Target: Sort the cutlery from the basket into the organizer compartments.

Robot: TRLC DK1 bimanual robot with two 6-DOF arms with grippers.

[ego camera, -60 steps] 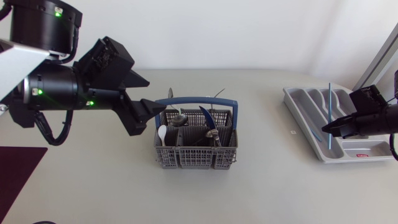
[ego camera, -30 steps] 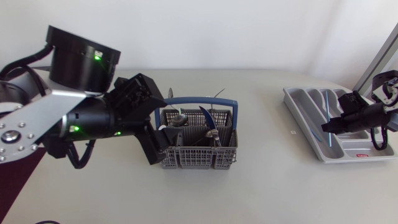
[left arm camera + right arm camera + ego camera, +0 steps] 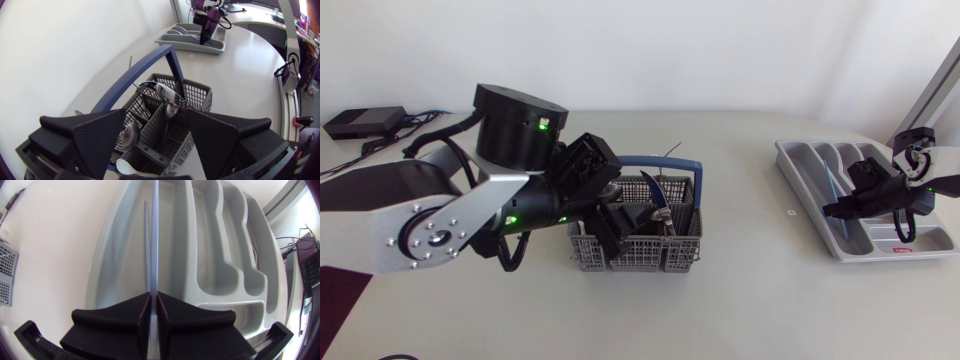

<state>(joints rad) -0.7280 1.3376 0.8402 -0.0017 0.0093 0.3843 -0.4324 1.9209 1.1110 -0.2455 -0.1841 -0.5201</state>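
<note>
The grey cutlery basket [image 3: 660, 250] with a blue handle [image 3: 665, 161] stands mid-table and holds several spoons and a blue knife [image 3: 654, 190]. My left gripper [image 3: 608, 222] hangs over the basket's left side. In the left wrist view the left gripper [image 3: 157, 127] is open, its fingers [image 3: 95, 135] spread above a compartment with a metal spoon [image 3: 129, 135] and a white spoon [image 3: 131, 170]. At the right, my right gripper [image 3: 833, 209] is shut on a thin blue knife [image 3: 154, 240] lying low along the nearest long compartment of the grey organizer [image 3: 227, 255].
The organizer [image 3: 800, 158] lies at the table's right edge beside a slanted metal post. A black box with cables [image 3: 360, 122] sits at the back left. A dark red mat [image 3: 338, 290] lies at the front left. A small white scrap [image 3: 790, 212] lies left of the organizer.
My left arm has swung right and down, bringing its gripper over the basket. My right gripper has lowered the blue knife from upright down into the organizer.
</note>
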